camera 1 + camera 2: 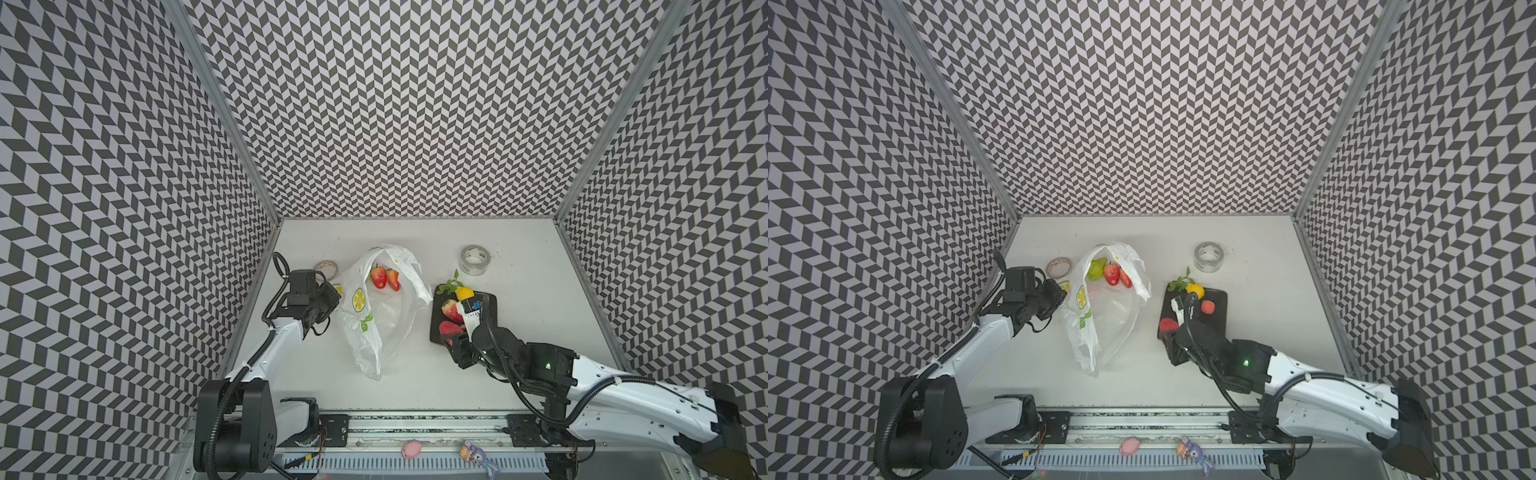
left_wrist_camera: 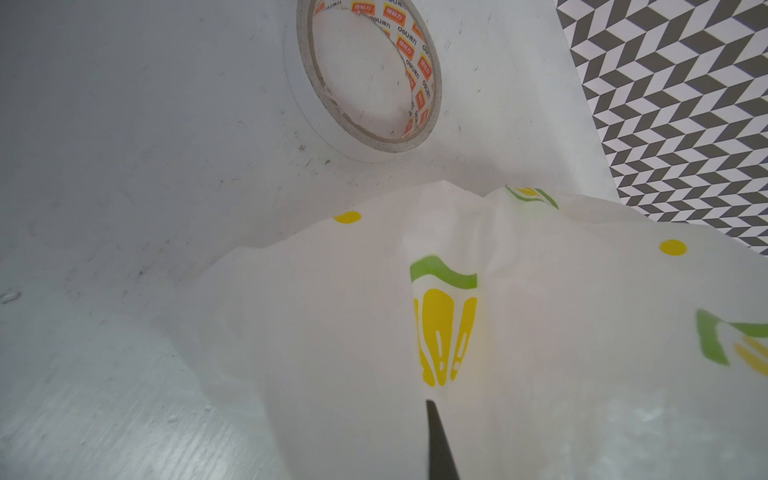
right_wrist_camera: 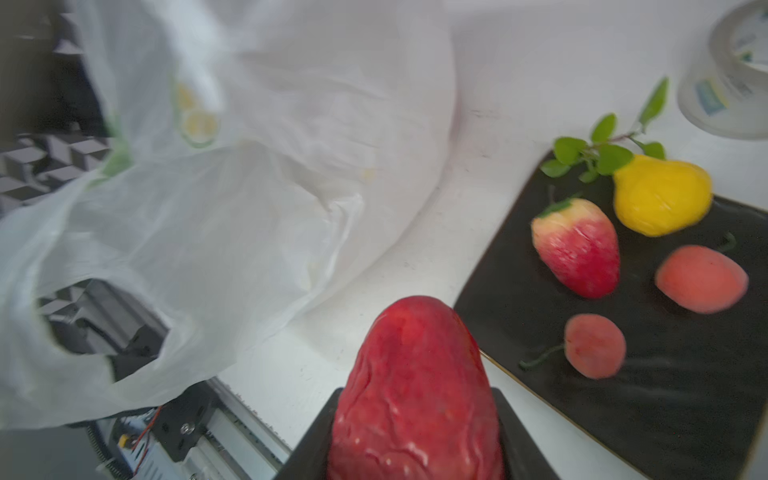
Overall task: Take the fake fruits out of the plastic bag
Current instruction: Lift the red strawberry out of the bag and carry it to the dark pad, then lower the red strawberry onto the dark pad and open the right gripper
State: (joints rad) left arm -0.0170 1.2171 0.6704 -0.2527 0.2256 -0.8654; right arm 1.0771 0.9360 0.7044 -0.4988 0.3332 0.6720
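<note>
The plastic bag (image 1: 374, 324) lies crumpled mid-table, its mouth toward the front. Inside the mouth sit two red strawberries (image 1: 379, 277) and a green fruit (image 1: 1096, 268). My left gripper (image 1: 336, 296) is shut on the bag's left edge; in the left wrist view the film (image 2: 519, 332) hides all but one dark finger (image 2: 436, 440). My right gripper (image 3: 415, 419) is shut on a red strawberry (image 3: 415, 386) at the near-left edge of the dark tray (image 3: 623, 415). On the tray lie a yellow lemon (image 3: 660, 195), a strawberry (image 3: 577, 249) and two pink-orange fruits (image 3: 702, 278).
A clear tape roll (image 1: 475, 259) stands at the back right. A second tape roll (image 2: 374, 75) lies behind my left gripper. Patterned walls close three sides. Two small toys (image 1: 411, 450) lie on the front rail.
</note>
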